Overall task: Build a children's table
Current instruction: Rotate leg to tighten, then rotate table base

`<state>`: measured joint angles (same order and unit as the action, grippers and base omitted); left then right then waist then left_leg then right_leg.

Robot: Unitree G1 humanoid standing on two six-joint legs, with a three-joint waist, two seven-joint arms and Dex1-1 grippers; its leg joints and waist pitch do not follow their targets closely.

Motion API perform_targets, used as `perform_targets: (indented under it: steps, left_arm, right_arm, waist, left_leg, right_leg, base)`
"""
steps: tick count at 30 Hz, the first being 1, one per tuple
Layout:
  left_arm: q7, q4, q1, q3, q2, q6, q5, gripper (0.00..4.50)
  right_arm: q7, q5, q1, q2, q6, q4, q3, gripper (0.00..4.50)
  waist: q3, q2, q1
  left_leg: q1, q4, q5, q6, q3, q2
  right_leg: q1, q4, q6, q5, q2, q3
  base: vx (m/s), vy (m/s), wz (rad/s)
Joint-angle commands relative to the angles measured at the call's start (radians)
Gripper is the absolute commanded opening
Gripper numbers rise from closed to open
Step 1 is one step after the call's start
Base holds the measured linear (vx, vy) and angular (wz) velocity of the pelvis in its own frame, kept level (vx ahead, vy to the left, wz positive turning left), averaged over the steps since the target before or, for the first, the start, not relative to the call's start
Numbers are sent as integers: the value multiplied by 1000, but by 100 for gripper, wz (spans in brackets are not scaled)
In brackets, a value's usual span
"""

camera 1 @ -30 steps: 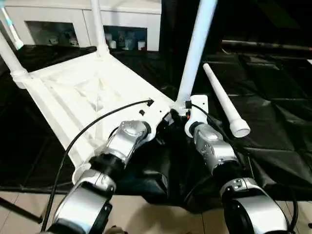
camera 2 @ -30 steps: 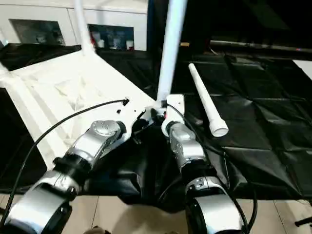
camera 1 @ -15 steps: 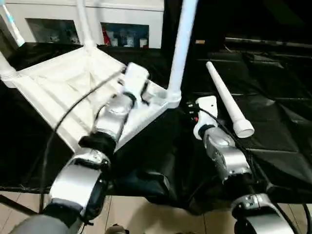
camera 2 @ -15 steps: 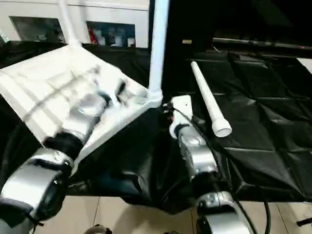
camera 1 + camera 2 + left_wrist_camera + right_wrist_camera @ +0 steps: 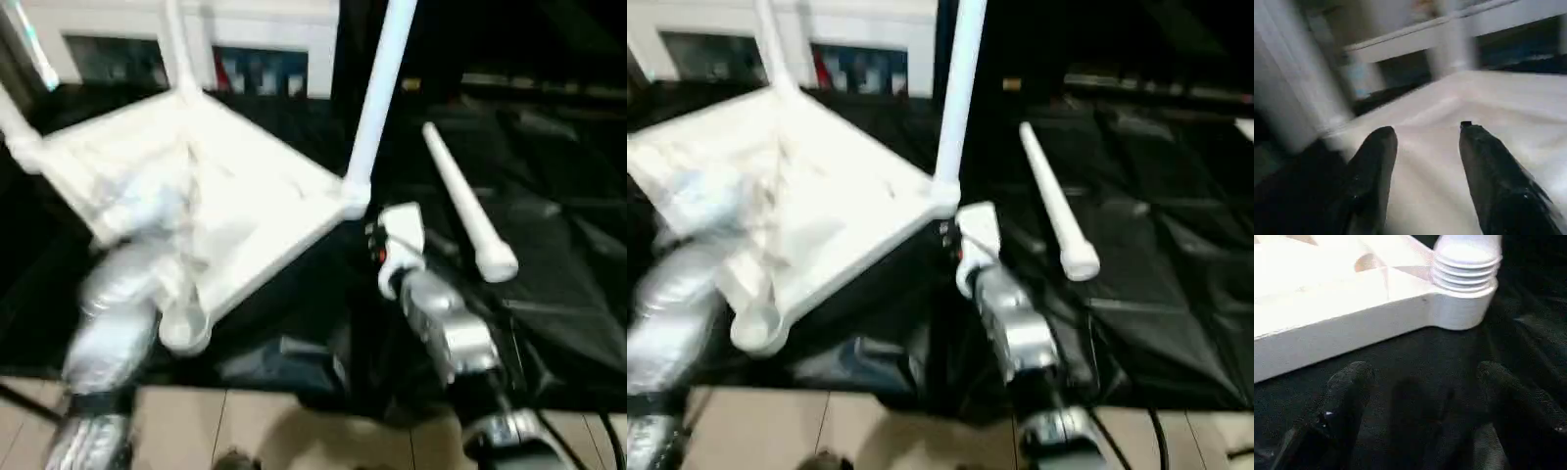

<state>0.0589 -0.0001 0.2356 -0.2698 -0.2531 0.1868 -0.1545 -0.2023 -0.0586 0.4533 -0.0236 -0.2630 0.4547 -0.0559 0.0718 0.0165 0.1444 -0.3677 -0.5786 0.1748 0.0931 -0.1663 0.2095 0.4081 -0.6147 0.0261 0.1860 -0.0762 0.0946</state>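
Observation:
The children's table top (image 5: pixel 235 186) lies upside down on black cloth, ribbed side up. Three white legs stand in its corner sockets: at the right corner (image 5: pixel 377 88), the back (image 5: pixel 176 49) and the far left (image 5: pixel 15 122). The near corner socket (image 5: pixel 183 330) is empty. A loose leg (image 5: pixel 465 211) lies on the cloth to the right. My left gripper (image 5: pixel 1422 129) hovers open above the table top with nothing between its fingers. My right gripper (image 5: pixel 1422 369) is open over the cloth, just short of the right corner, where the leg's threaded end (image 5: pixel 1464 264) sits in its socket.
A white cabinet with glass doors (image 5: pixel 255 39) stands behind the table. The black cloth (image 5: pixel 549 245) covers the work area, and tiled floor (image 5: pixel 294 431) begins at its near edge. My left forearm (image 5: pixel 118 313) is over the table top's near-left side.
My left arm has swung away from the right corner leg to the left, over the table top, and its gripper has opened. The right gripper has stayed open.

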Motion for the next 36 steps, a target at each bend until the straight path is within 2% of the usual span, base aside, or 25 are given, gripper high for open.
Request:
perform_targets:
  steps: [1,2,3,4,5,6,8,9,13,14,15,16,17,18,20,22,23,24,25,26,27,31,33,36]
  left_arm:
    - [51,-123,-83,-34,33,82,-39,267]
    - [53,-135,-96,-36,35,97,-41,277]
    - [50,-157,-141,-39,44,154,-35,287]
    - [42,-165,-172,-35,53,207,-15,297]
    - [40,-163,-176,-34,54,214,-13,297]
    - [38,-159,-185,-30,58,227,-10,304]
    - [38,-159,-185,-30,58,227,-10,304]
    - [38,-159,-185,-30,58,227,-10,304]
    - [38,-159,-185,-30,58,227,-10,304]
    - [28,-157,-195,-20,60,247,-7,323]
    - [-26,-178,-207,22,82,339,45,323]
    - [-75,-197,-216,61,93,411,87,340]
    - [-135,-219,-227,104,99,494,135,340]
    - [-169,-230,-233,132,104,527,164,340]
    - [-200,-238,-233,163,110,541,163,361]
    - [-223,-246,-225,188,115,563,167,380]
    - [-228,-249,-220,195,118,571,170,378]
    - [-246,-250,-210,211,118,569,180,380]
    - [-259,-253,-203,222,118,573,187,380]
    - [-286,-239,-179,252,115,561,187,400]
    - [-302,-224,-161,270,112,548,187,413]
    - [-340,-195,-119,320,86,531,186,441]
    - [-374,-159,-81,352,84,504,185,441]
    - [-396,-130,-47,372,93,481,190,441]
  right_arm:
    - [13,5,1,0,-26,-18,-3,378]
    - [16,5,1,0,-29,-20,-2,378]
    - [30,11,2,-3,-53,-31,3,378]
    - [45,18,1,-8,-82,-47,6,378]
    - [46,19,0,-9,-87,-51,7,378]
    - [48,19,-2,-13,-97,-59,9,378]
    - [48,19,-2,-13,-97,-59,9,378]
    - [48,19,-2,-13,-97,-59,9,378]
    - [48,19,-2,-13,-97,-59,9,378]
    - [49,18,-6,-17,-105,-72,14,378]
    - [52,18,-27,-40,-133,-117,29,378]
    - [55,18,-42,-57,-153,-148,41,378]
    - [57,20,-52,-71,-170,-170,48,378]
    - [61,30,-50,-80,-182,-180,46,378]
    - [65,39,-38,-88,-213,-189,42,378]
    - [66,34,-25,-96,-239,-198,46,378]
    - [65,29,-19,-99,-250,-201,50,378]
    - [61,26,-9,-105,-261,-200,55,378]
    - [59,24,-3,-109,-273,-202,58,378]
    - [54,21,21,-122,-287,-185,68,378]
    - [54,19,38,-132,-293,-171,74,378]
    - [54,15,70,-157,-322,-159,90,378]
    - [50,20,105,-186,-342,-134,107,378]
    - [41,25,156,-231,-337,-76,125,378]
  waist:
    - [-64,-25,-2]
    - [-63,-26,-5]
    - [-67,-38,0]
    - [-64,-46,1]
    - [-64,-40,-1]
    - [-66,-43,0]
    - [-67,-43,5]
    - [-66,-42,4]
    - [-66,-41,0]
    - [-66,-41,0]
    - [-72,-46,-1]
    - [-73,-42,3]
    - [-72,-46,7]
    - [-73,-50,8]
    - [-77,-47,11]
    - [-75,-47,13]
    - [-75,-47,14]
    - [-74,-40,12]
    - [-75,-45,14]
    - [-75,-37,12]
    - [-76,-38,14]
    - [-79,-38,14]
    - [-82,-42,14]
    - [-87,-52,13]
  left_leg:
    - [14,72,269,5,7,25]
    - [11,76,286,10,10,30]
    - [18,71,299,17,8,26]
    - [18,71,319,17,8,21]
    - [19,72,328,20,6,21]
    - [18,72,332,23,9,20]
    - [16,73,327,22,11,19]
    - [11,74,327,22,14,19]
    - [9,74,333,21,16,18]
    - [9,74,331,20,15,17]
    - [10,73,322,21,16,18]
    - [12,70,290,27,14,21]
    - [13,69,290,26,13,21]
    - [15,66,289,28,9,18]
    - [8,64,270,15,6,13]
    - [4,65,260,8,8,13]
    - [5,64,263,6,8,12]
    - [4,66,265,4,7,11]
    - [6,66,265,6,8,12]
    - [6,66,264,6,7,13]
    - [8,66,257,7,7,13]
    - [5,63,223,9,7,11]
    - [8,59,198,11,4,8]
    - [3,54,170,22,7,10]
  right_leg:
    - [-46,75,138,195,-65,-57]
    - [-47,75,138,193,-65,-57]
    - [-42,75,132,206,-62,-57]
    - [-38,81,125,226,-58,-57]
    - [-38,83,120,232,-57,-58]
    - [-40,84,114,235,-56,-57]
    - [-41,85,108,234,-58,-56]
    - [-44,85,107,231,-59,-56]
    - [-44,87,103,244,-60,-55]
    - [-45,87,104,242,-60,-55]
    - [-48,84,105,231,-60,-55]
    - [-48,75,111,194,-60,-57]
    - [-43,76,115,186,-58,-58]
    - [-39,75,120,176,-55,-60]
    - [-45,77,115,188,-55,-62]
    - [-48,80,104,212,-58,-61]
    - [-47,82,100,226,-58,-61]
    - [-49,86,91,256,-59,-59]
    - [-46,87,84,275,-59,-59]
    - [-46,89,81,278,-59,-60]
    - [-45,87,78,279,-58,-60]
    - [-49,82,71,247,-58,-60]
    - [-48,80,76,216,-54,-60]
    - [-55,67,103,137,-56,-59]
  base:
    - [0,0,0]
    - [0,0,0]
    - [0,0,0]
    - [0,0,0]
    - [0,0,0]
    - [0,0,0]
    - [0,0,0]
    - [0,0,0]
    - [0,0,0]
    - [0,0,0]
    - [0,0,0]
    - [0,0,0]
    - [0,0,0]
    - [0,0,0]
    - [0,0,0]
    - [0,0,0]
    - [0,0,0]
    - [0,0,0]
    - [0,0,0]
    - [0,0,0]
    - [0,0,0]
    - [0,0,0]
    - [0,0,0]
    - [0,0,0]
